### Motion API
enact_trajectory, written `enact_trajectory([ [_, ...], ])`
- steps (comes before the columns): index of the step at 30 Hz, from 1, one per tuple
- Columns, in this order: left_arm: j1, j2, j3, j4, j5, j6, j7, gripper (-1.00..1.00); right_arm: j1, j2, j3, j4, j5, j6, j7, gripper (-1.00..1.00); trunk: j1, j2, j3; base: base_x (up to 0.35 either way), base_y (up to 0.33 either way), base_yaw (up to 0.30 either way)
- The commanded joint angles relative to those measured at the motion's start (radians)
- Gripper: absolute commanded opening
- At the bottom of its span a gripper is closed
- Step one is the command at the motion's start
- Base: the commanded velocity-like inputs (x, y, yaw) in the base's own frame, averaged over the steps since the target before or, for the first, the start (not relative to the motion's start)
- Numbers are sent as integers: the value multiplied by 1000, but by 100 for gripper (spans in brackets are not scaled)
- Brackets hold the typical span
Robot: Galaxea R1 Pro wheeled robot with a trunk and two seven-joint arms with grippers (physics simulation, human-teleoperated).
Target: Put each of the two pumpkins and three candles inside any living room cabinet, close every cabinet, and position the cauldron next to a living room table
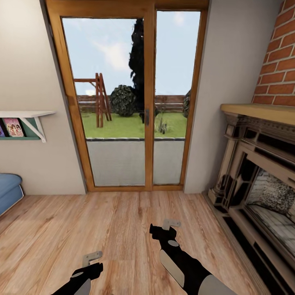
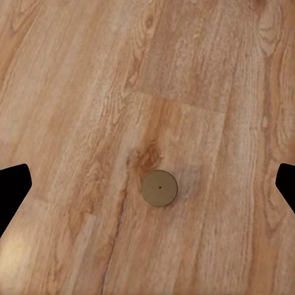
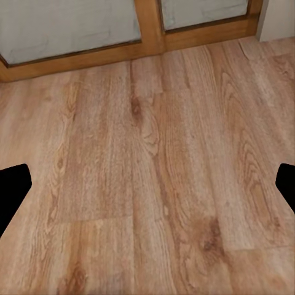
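floor (image 1: 123, 229): wood planks, warm grain, faint sheen
door frame (image 1: 149, 102): varnished wood, glass panes
chimney breast (image 1: 278, 57): rough red brick
mantel (image 1: 262, 112): smooth wood top
candle (image 2: 160, 188): matt, grey-beige
wall (image 1: 28, 73): matt cream

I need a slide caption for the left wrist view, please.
Left wrist camera looking down at a candle standing on the wooden floor, between the open left gripper fingertips.

A wood-framed glass door (image 1: 127, 102) faces the plank floor (image 1: 102, 229), a brick fireplace (image 1: 262, 172) at right.
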Motion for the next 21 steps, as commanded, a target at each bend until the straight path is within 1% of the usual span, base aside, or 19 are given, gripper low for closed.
enact_trajectory([
  [1,-1,1,-8,-3,6,3,8,100,-1,-1,5,-1,-6,1,-8,100,4,-8,-5,0,0,0],
  [21,-1,0,-8,-2,6,3,8,100,-1,-1,5,0,-6,1,-7,100,81,-148,-67,0,0,0],
])
